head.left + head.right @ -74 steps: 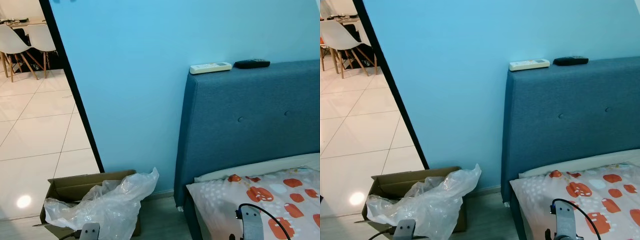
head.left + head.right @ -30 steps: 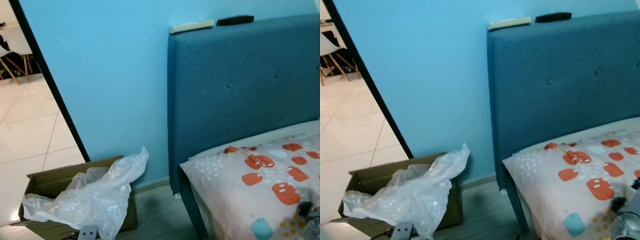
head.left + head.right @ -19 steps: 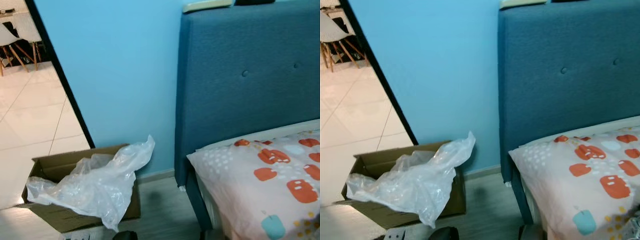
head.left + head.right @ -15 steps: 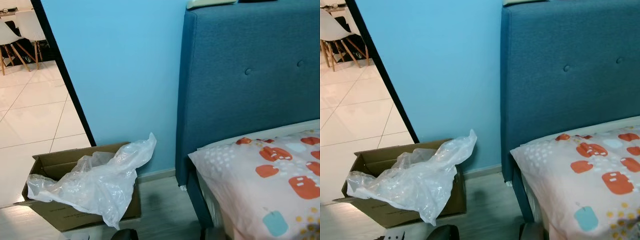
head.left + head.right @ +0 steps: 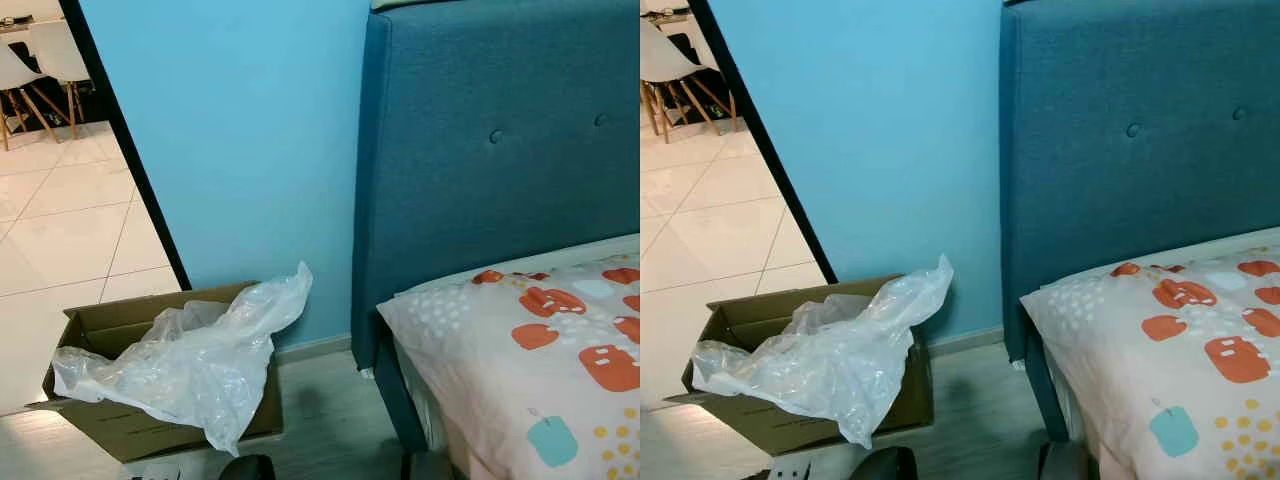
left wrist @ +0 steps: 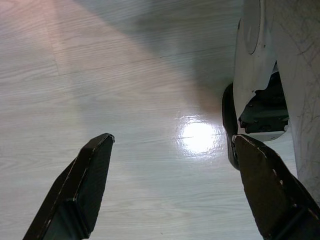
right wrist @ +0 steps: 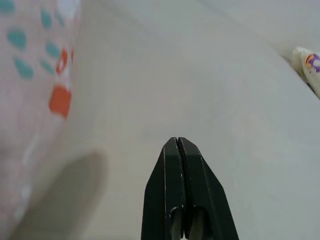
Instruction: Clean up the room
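Nothing is being carried; the left gripper (image 6: 170,150) is being held spread over bare floor, the right gripper (image 7: 181,145) pressed together, empty; the crumpled clear plastic sheet (image 5: 190,365), lower left, is lying over the brown cardboard box (image 5: 110,425); tidying is judged barely begun.

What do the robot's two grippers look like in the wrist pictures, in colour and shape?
The left gripper has two long black fingers, flat and broad, each narrowing to a blunt tip, with a slightly scuffed matte surface. The right gripper has the same black fingers, smooth and tapering to a point. No cables or markings can be seen on either.
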`<state>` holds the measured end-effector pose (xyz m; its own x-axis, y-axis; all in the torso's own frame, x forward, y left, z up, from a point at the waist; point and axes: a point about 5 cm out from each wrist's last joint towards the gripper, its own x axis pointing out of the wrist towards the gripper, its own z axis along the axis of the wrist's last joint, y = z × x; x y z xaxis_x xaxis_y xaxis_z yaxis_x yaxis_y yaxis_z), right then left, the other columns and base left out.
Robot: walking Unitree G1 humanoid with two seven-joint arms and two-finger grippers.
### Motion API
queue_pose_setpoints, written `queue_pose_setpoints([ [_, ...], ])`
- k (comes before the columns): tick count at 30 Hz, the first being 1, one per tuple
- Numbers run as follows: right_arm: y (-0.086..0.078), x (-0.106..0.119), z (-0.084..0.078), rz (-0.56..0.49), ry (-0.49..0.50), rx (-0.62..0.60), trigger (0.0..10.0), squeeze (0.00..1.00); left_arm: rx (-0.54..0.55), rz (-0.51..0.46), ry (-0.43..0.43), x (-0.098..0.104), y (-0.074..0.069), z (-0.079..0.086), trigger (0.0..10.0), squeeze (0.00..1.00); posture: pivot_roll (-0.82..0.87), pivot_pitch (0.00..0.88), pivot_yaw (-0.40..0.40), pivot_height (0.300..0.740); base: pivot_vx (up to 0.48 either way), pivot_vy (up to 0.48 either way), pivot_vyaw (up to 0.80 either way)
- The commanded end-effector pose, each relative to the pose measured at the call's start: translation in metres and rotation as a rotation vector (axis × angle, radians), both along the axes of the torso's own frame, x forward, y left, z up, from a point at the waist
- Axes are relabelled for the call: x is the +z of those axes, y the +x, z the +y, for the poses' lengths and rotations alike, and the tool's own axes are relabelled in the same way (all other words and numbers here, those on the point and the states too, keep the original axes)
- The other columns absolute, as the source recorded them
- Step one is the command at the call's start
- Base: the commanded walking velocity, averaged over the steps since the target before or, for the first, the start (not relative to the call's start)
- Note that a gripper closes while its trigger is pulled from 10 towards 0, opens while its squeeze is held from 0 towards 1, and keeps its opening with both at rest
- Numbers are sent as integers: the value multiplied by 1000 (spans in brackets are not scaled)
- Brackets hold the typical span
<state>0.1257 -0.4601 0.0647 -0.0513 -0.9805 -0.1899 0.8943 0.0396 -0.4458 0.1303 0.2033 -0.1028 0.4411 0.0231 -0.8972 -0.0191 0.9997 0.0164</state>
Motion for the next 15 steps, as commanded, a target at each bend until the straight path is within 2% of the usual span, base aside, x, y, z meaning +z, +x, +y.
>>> queue_pose_setpoints([
  [1, 0, -18, 11, -64, 124, 10, 10000, 0, -48, 14, -28, -2, -1, -10, 10000, 0, -58, 67, 39, 489, 0, 0, 0],
  [2, 14, -28, 22, -214, 217, 90, 10000, 0, -58, 14, -24, -2, -2, -8, 10000, 0, -41, 91, 53, 489, 0, 0, 0],
  [4, 14, -28, 22, -214, 217, 90, 10000, 0, -58, 14, -24, -2, -2, -8, 10000, 0, -41, 91, 53, 489, 0, 0, 0],
  [6, 41, -31, 37, -448, 295, 240, 10000, 0, -75, 13, -14, -1, -6, 1, 10000, 0, -2, 134, 80, 489, 0, 0, 0],
  [7, 41, -31, 37, -448, 295, 240, 10000, 0, -75, 13, -14, -1, -6, 1, 10000, 0, -2, 134, 80, 489, 0, 0, 0],
  [8, 53, -27, 42, -526, 307, 290, 10000, 0, -79, 14, -4, -1, -9, 7, 10000, 0, 14, 149, 89, 489, 0, 0, 0],
  [9, 53, -27, 42, -526, 307, 290, 10000, 0, -79, 14, -4, -1, -9, 7, 10000, 0, 14, 149, 89, 489, 0, 0, 0],
  [11, 71, -18, 46, -659, 320, 358, 10000, 0, -83, 24, 17, 0, -18, 21, 10000, 0, 42, 176, 104, 489, 0, 0, 0],
  [12, 78, -13, 47, -688, 307, 384, 10000, 0, -84, 29, 27, 0, -23, 26, 10000, 0, 58, 191, 113, 489, 0, 0, 0],
  [14, 78, -13, 47, -688, 307, 384, 10000, 0, -84, 29, 27, 0, -23, 26, 10000, 0, 58, 191, 113, 489, 0, 0, 0],
  [15, 88, -3, 48, -708, 274, 444, 10000, 0, -89, 38, 38, 0, -30, 33, 10000, 0, 80, 215, 127, 489, 0, 0, 0],
])
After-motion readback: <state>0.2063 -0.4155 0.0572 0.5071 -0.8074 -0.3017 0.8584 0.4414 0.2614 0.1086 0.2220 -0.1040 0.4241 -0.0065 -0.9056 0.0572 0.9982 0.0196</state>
